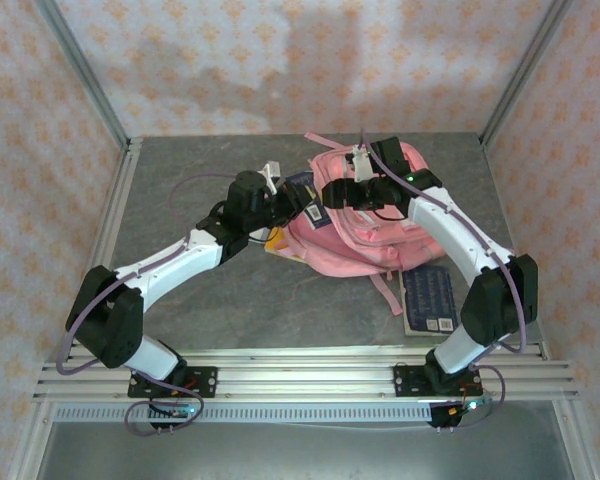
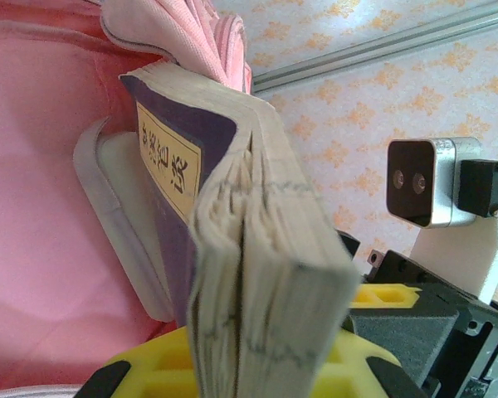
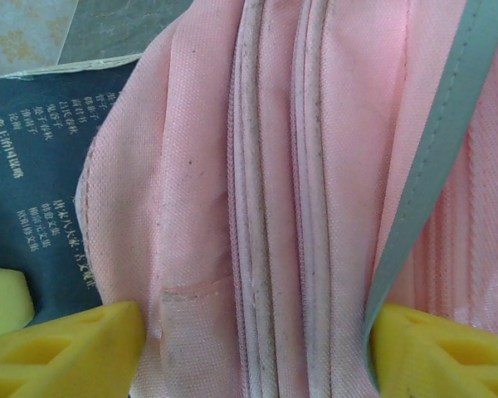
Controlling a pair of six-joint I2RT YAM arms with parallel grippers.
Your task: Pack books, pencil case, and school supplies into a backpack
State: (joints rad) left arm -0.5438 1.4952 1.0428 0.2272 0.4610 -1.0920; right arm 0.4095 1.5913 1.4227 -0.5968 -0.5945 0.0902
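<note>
Closest to the lens, your left hand (image 2: 266, 352) is clamping the books (image 2: 232, 215) by one end, and its yellow fingers (image 2: 145, 365) are pressing tight against both sides of the fanned page edges. You are holding them at the mouth of the backpack (image 2: 50, 207), their navy cover with its yellow label facing the pink lining. From above, the pack is lying toward the back edge of the table (image 1: 230, 310), right of the middle, with the books at its left side. Your right hand (image 3: 253, 348) is hovering over the pack's top, its jaws standing wide apart and straddling folds of pink fabric; you cannot tell whether they are pinching it. One more navy book (image 1: 430, 298) is lying flat near the table's front right corner, just beside a strap.
</note>
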